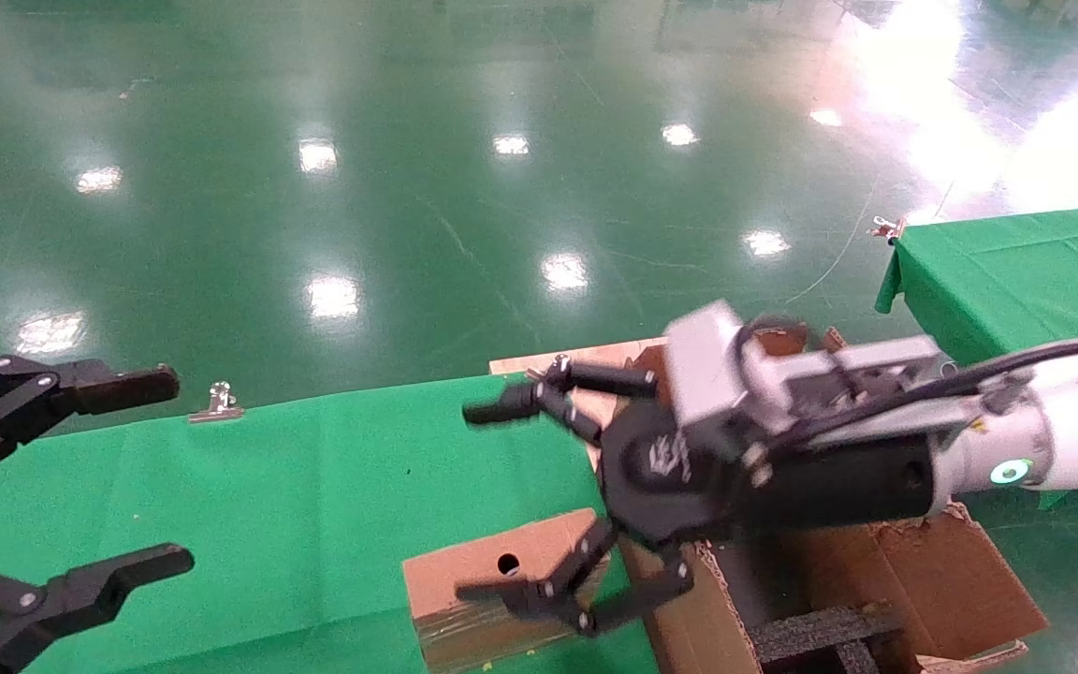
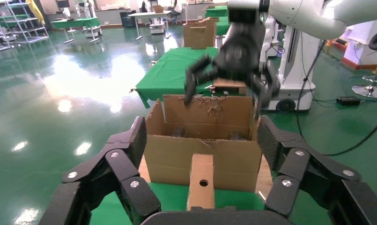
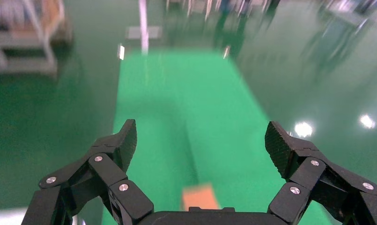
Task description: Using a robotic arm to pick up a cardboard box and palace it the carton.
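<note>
We see the task at an early stage: the cardboard box (image 1: pixel 492 585) lies on the green table (image 1: pixel 268 496), at its near right corner, just beside the carton (image 1: pixel 951 580) that stands off the table's right edge. Nothing holds the box, so the grasp, the lift and the placing into the carton all appear to be left.

The robotic arm (image 1: pixel 1072 421), our right one, reaches in from the right, above the carton's near wall. Its right gripper (image 1: pixel 539 505) hangs over the box with fingers spread wide apart, empty. One lower finger (image 1: pixel 558 585) overlaps the box's top in the head view; we cannot tell whether it touches. The right wrist view shows the box (image 3: pixel 200 197) below the spread fingers.

The left gripper (image 1: pixel 127 477) hovers at the table's left edge, also spread apart and empty, its fingers starting to close.

Counting: one small box, with one round hole (image 1: pixel 508 564) on top; one carton, with black foam (image 1: pixel 820 632) inside; two grippers; two metal clips (image 1: pixel 217 402) on the table's far edge.
</note>
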You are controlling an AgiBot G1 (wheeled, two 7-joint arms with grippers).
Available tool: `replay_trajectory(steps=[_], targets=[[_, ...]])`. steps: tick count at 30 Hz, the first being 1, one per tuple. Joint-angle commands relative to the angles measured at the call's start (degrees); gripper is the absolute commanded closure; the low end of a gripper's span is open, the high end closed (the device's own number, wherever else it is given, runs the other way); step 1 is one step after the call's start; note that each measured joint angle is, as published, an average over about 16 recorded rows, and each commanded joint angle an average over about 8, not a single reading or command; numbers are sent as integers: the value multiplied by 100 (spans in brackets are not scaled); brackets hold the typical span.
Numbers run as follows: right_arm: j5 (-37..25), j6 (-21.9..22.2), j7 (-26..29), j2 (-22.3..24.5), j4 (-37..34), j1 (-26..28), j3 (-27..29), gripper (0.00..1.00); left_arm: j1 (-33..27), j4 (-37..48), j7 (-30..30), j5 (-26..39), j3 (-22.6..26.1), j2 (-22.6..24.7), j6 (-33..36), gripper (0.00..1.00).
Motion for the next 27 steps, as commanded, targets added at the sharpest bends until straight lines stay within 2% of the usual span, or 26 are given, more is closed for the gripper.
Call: replay_trajectory(steps=[1,5,11,20,27], targets=[[-386,-43,51,-18,38,179,-165,0,0,0,0,0,0,0,0,100],[-1195,-176,88,-272,-60,570,-586,0,0,0,0,0,1,0,0,100],[-2070,-243,39,-703,-278,971,-1122,0,0,0,1,-1,1,0,0,100],[-3081,-234,-173,-1340,-663,1471,-1756,0,-1,0,1,-1,2,-1,0,100],[-3695,-301,-259,-1733,-696,1886,-2258,0,-1,0,1,-1,2,-1,-1,100]])
